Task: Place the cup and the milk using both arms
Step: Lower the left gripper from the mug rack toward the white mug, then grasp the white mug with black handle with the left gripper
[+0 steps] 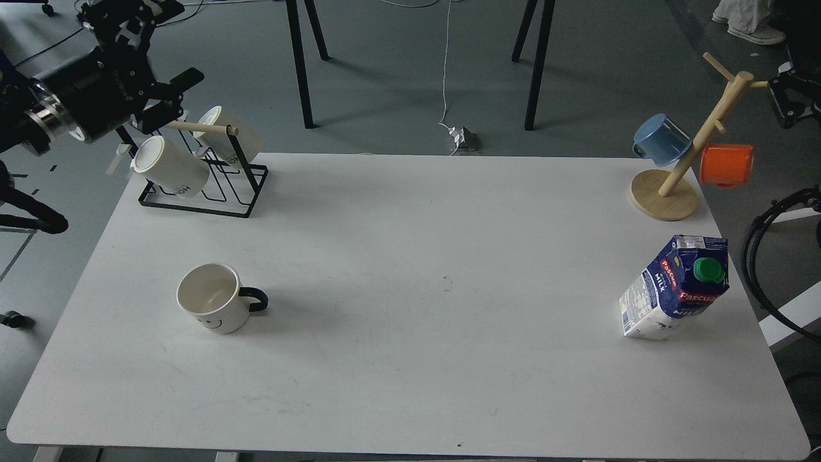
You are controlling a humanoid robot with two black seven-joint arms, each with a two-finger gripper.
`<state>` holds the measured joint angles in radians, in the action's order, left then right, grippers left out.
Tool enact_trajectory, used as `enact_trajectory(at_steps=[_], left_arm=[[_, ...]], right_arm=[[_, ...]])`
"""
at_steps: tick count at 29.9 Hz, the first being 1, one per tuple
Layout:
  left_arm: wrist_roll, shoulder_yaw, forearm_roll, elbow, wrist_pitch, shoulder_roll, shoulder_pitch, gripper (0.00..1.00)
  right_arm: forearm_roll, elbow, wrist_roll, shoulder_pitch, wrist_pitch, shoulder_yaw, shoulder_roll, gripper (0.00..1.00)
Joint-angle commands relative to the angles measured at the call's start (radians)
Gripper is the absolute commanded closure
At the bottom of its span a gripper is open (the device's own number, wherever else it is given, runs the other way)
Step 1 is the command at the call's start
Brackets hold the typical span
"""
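The cup (215, 307), a white mug with a black handle pointing right and a smiley face, stands upright on the left front of the white table (410, 372). The milk (677, 287), a blue and white carton with a green cap, stands near the table's right edge. My left gripper (172, 45) is at the far top left, above the mug rack, well away from the cup, with its fingers spread and empty. My right gripper (787, 99) shows only as a small dark part at the right edge, beyond the mug tree, far from the milk.
A black wire rack (204, 186) with cream mugs (168, 168) stands at the back left corner. A wooden mug tree (667, 192) with a blue cup (660, 138) and an orange cup (726, 165) stands at the back right. Black cables (760, 256) hang beside the right edge.
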<state>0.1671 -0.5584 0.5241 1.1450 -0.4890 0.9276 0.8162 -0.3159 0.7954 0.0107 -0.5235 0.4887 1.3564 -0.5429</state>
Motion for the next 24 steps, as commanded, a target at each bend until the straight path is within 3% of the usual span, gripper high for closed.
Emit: enact_trajectory(at_steps=[1, 8, 15, 24], left_arm=[[0.000, 0.018, 0.209, 0.131, 0.000, 0.103, -0.064, 0.10], [0.005, 0.032, 0.571, 0.162, 0.101, 0.145, -0.172, 0.17], [0.002, 0.034, 0.950, 0.138, 0.292, 0.112, -0.310, 0.23], [0.011, 0.061, 1.166, 0.079, 0.345, 0.030, -0.374, 0.40]], right_arm=[[-0.002, 0.002, 0.000, 0.013, 0.000, 0.003, 0.000, 0.01], [-0.002, 0.013, -0.001, 0.051, 0.000, 0.047, -0.003, 0.01], [-0.005, 0.019, -0.003, 0.068, 0.000, 0.061, -0.025, 0.01], [-0.061, 0.047, -0.001, 0.082, 0.000, 0.109, -0.020, 0.01]])
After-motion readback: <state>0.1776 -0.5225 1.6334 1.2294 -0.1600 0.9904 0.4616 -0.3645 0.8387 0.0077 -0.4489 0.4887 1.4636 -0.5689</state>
